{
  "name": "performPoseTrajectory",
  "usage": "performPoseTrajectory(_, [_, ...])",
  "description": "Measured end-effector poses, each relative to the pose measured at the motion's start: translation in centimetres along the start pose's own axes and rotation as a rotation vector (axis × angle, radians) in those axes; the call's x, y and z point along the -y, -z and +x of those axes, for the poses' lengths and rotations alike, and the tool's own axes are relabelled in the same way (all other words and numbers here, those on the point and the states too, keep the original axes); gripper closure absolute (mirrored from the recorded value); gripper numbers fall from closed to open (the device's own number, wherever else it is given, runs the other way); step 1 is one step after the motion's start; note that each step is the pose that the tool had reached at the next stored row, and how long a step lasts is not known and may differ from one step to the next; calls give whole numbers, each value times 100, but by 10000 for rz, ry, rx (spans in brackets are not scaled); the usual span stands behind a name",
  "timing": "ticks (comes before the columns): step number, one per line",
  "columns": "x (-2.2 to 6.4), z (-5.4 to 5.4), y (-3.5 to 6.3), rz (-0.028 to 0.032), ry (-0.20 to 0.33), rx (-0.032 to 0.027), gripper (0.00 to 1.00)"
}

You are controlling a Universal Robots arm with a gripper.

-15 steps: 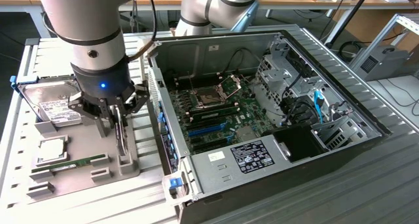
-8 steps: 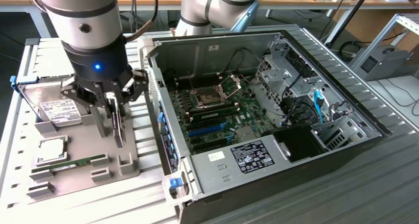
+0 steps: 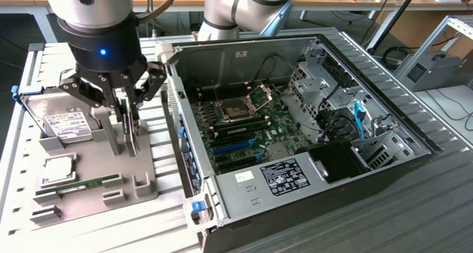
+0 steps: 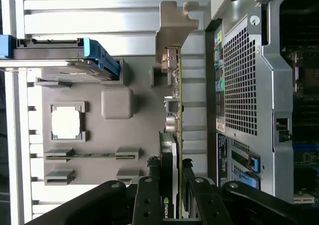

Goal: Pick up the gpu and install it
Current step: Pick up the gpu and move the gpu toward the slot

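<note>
1 gpu (image 4: 169, 145) gripped by 1 tool (image 4: 172, 187) beside 1 case (image 3: 221, 59).

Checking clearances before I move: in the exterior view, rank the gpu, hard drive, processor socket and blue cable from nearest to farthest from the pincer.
1. gpu, gripped in the pincer.
2. hard drive, close by on the exterior view's left.
3. processor socket, inside the case, on the exterior view's right.
4. blue cable, at the case's far side, farther right.
</note>
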State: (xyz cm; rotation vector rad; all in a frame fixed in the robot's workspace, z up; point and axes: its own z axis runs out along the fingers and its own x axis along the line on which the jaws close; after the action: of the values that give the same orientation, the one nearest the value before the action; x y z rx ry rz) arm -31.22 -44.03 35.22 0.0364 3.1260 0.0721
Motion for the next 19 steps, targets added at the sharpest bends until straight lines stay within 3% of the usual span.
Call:
performPoseTrajectory(3, [-10, -3, 196, -1, 0, 3, 72])
performPoseTrajectory(7, [-18, -5, 377, 0, 0, 3, 72])
performPoseTrajectory(19, [-34, -10, 722, 0, 0, 3, 72])
